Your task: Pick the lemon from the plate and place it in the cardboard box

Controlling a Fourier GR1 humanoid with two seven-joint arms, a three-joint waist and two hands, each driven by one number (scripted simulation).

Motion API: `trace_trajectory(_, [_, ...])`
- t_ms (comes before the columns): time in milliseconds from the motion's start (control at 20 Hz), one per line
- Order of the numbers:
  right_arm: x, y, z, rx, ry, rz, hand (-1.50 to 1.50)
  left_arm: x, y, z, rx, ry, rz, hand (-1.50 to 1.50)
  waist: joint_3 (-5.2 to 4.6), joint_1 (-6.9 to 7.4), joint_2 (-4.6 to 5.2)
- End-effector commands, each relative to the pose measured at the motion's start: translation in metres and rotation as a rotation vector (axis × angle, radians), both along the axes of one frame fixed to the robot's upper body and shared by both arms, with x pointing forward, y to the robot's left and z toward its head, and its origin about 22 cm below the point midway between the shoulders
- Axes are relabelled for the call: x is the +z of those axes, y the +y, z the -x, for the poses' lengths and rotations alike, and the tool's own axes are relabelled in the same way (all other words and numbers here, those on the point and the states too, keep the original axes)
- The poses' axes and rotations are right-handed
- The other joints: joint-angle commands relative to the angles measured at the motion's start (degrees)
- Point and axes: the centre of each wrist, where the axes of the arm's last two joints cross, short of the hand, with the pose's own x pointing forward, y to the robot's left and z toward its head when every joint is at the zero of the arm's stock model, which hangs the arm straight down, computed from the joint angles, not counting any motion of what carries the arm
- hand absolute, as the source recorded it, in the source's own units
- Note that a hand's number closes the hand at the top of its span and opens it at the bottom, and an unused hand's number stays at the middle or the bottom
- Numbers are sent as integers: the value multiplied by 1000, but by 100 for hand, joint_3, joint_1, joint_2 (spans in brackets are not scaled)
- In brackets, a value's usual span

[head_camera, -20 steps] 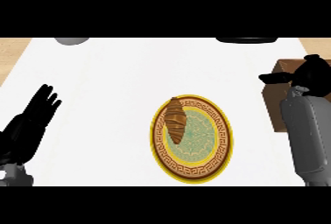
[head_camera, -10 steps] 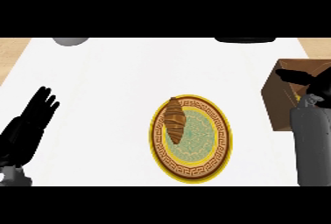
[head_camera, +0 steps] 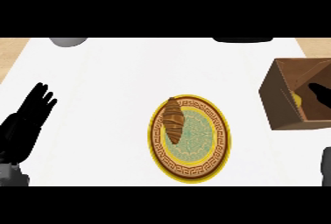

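Looking down from the head view, the white counter point(head_camera: 116, 87) holds a yellow-rimmed patterned plate point(head_camera: 216, 144) near the middle, and a croissant point(head_camera: 173, 124) lies on the plate's left part, its long axis running roughly top to bottom in the view. At the right edge stands the open cardboard box point(head_camera: 281, 100). Inside it, a small patch of yellow shows against the left inner wall: the lemon point(head_camera: 297, 99), mostly hidden, so its long axis and the way it points cannot be told. The right hand point(head_camera: 321, 95) shows as a dark shape above the box, to the right of the lemon; only part of it is in view, and I cannot tell whether it is spread or curled. The left hand point(head_camera: 29, 116) rests at the left edge, well apart from the plate, fingers straight and pointing up the view, holding nothing
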Motion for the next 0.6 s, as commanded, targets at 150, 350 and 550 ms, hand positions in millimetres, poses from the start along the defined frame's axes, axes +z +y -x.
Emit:
trace_trajectory(150, [-2, -29, 86, 34, -18, -2, -150, -7, -3, 6, -12, -7, 2, 0, 2, 10, 14])
trace_trajectory(350, [3, -27, 107, 56, -36, 4, -150, -6, -4, 5, -23, 1, -11, 0, 1, 50, 21])
trace_trajectory(550, [1, -34, 117, 50, 12, 5, -150, 4, 9, -7, -18, -1, 8, 0, 1, 63, 27])
